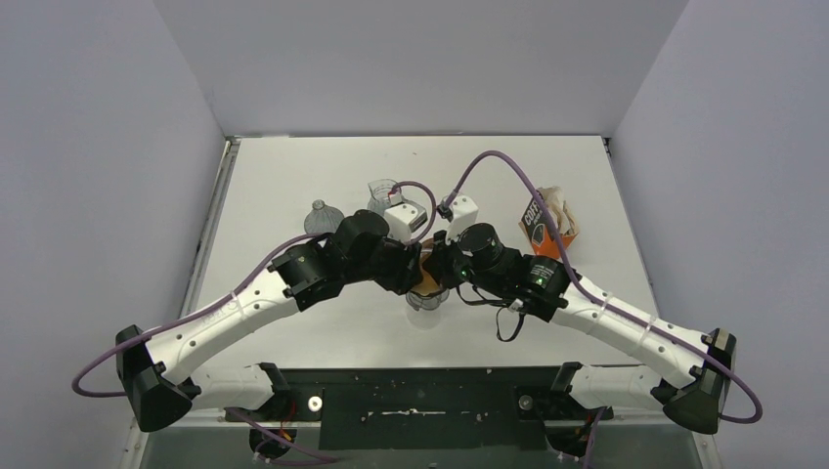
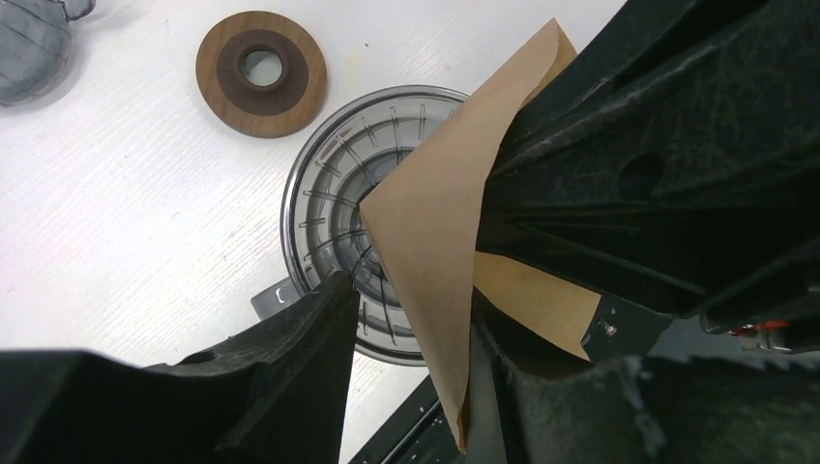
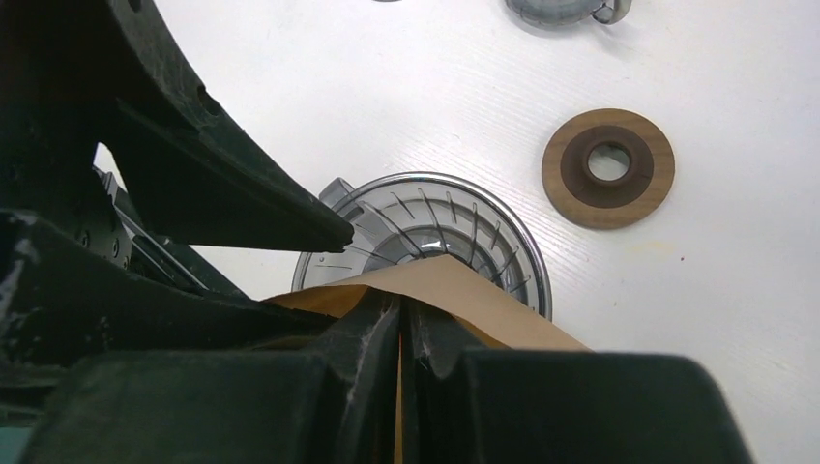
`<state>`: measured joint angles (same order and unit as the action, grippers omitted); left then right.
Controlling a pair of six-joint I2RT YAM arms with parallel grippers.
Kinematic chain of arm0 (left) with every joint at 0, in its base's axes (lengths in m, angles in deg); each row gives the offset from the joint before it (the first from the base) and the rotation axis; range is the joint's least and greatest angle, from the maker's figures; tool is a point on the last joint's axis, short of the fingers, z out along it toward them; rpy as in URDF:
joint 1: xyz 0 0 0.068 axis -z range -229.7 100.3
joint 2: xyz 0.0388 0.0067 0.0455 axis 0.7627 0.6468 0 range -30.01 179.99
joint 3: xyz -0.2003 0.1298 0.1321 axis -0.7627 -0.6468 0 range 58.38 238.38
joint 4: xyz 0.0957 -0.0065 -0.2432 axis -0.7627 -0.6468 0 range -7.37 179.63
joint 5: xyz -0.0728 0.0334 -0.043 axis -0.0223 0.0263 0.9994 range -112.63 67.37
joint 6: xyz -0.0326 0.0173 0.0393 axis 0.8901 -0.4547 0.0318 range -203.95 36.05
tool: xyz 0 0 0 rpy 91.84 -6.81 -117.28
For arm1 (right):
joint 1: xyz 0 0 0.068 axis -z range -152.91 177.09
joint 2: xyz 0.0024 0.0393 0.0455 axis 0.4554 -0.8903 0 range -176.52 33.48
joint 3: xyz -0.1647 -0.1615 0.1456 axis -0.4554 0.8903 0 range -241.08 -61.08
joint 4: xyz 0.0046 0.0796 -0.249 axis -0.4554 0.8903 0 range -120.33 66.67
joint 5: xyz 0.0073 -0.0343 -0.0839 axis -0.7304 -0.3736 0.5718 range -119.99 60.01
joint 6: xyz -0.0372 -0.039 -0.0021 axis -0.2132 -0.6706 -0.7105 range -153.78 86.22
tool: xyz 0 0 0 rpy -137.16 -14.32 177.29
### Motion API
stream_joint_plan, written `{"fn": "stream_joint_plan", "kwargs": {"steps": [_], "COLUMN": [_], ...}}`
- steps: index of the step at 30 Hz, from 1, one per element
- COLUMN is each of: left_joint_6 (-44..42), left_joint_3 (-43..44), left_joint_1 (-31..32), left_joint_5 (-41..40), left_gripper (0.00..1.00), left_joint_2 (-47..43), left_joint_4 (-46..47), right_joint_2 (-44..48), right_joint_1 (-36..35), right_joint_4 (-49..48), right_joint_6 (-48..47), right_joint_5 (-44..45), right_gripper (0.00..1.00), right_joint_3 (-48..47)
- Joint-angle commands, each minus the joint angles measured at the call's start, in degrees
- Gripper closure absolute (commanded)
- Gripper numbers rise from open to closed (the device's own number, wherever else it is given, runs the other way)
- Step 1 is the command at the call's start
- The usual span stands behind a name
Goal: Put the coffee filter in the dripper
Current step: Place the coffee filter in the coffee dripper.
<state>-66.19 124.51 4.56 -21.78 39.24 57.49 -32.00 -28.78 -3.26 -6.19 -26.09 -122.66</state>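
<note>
The right gripper [image 3: 399, 338] pinches the tan coffee filter [image 2: 435, 222], its corner hanging over the dripper [image 2: 329, 193] directly below; the left gripper [image 2: 414, 304] stands spread around the paper (both arms equally near)

Grey walls [image 1: 420, 59], white table [image 1: 293, 181]

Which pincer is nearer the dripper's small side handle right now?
Left. One fingertip of the open left pincer hovers beside the handle of the dripper. The right pincer, shut on the brown paper filter, sits across the dripper from it.
</note>
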Motion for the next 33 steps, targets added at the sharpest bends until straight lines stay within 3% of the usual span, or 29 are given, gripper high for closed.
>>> {"fn": "stream_joint_plan", "kwargs": {"steps": [1,14,33], "left_joint_6": [-2.5,-1.8,-5.0], "left_joint_3": [1.3,3.1,3.8], "left_joint_1": [1.1,1.1,1.1], "left_joint_5": [4.4,3.3,-5.6], "left_gripper": [0.61,0.55,0.53], "left_joint_2": [-3.2,-6.7,-11.5], "left_joint_4": [8.5,7.9,0.9], "right_joint_2": [-1.4,-2.8,-11.3], "right_joint_1": [0.4,0.2,0.1], "right_joint_4": [3.4,5.7,14.0], "right_joint_6": [2.2,1.9,-0.5], "right_joint_5": [3.2,1.8,0.8], "right_gripper": [1.0,1.0,1.0], "right_joint_3": [1.2,0.3,-10.1]}}
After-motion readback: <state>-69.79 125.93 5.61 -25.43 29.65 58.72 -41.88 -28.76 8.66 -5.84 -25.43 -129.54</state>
